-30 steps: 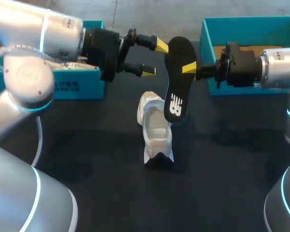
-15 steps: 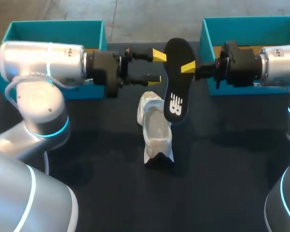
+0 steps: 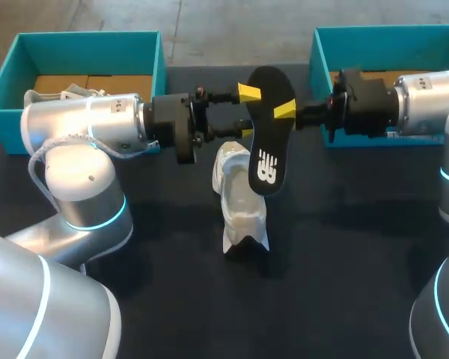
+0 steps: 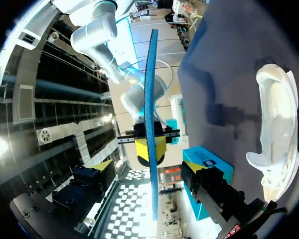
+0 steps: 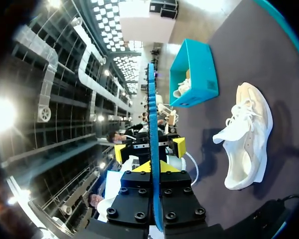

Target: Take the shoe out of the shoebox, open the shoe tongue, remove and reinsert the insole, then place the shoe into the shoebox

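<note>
Our right gripper (image 3: 286, 112) pinches the black insole (image 3: 266, 157) near its upper end, so the insole hangs in the air. Our left gripper (image 3: 247, 112) faces it with fingers spread, one to each side of the insole; the wrist views show neither one touching. The white shoe (image 3: 242, 206) lies on the table well below both grippers, below the insole's lower end.

We judge a second grip on the insole to be the step in hand. To do it well, we should close the left fingers flat on the two faces, clear of the right tips. The right should let go only once that hold is firm.

The left shoebox (image 3: 159, 56), behind our left gripper, holds a second shoe (image 3: 63, 93). The right shoebox (image 3: 319, 56), behind our right gripper, shows only cardboard floor where the arm leaves it visible.
</note>
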### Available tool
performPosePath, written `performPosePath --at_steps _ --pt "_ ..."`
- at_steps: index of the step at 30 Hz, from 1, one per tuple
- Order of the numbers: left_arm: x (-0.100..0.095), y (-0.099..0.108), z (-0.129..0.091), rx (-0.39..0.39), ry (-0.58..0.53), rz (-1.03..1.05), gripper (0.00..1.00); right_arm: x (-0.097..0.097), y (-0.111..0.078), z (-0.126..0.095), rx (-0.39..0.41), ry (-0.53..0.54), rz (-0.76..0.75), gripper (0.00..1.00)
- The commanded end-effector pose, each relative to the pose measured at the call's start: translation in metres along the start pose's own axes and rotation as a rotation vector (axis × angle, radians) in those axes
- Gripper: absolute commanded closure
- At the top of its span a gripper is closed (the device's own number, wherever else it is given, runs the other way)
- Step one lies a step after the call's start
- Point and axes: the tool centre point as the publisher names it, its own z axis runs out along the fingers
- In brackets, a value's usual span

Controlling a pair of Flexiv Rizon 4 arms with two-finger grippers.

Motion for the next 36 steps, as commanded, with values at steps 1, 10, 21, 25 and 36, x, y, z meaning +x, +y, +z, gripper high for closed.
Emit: performPosePath --at_steps 1,10,21,25,36 --pt "0.003 0.003 0.003 -0.019 -0.008 -0.008 0.16 -0.002 -0.002 0.005 0.003 -0.004 0.004 1.00" --pt "0.004 0.006 0.008 -0.015 -0.005 -0.019 0.51 -0.002 -0.006 0.013 0.018 -0.008 0.010 1.00" --pt "0.007 0.003 0.010 -0.003 -0.002 -0.040 0.57 -0.001 -0.004 0.017 0.012 -0.003 0.007 1.00" --pt "0.008 0.003 0.009 -0.005 -0.003 -0.042 0.65 -0.001 -0.004 0.017 0.011 -0.004 0.008 1.00" --pt "0.009 0.006 0.007 -0.017 -0.003 -0.059 1.00 0.001 -0.003 0.018 0.009 -0.004 0.006 1.00"
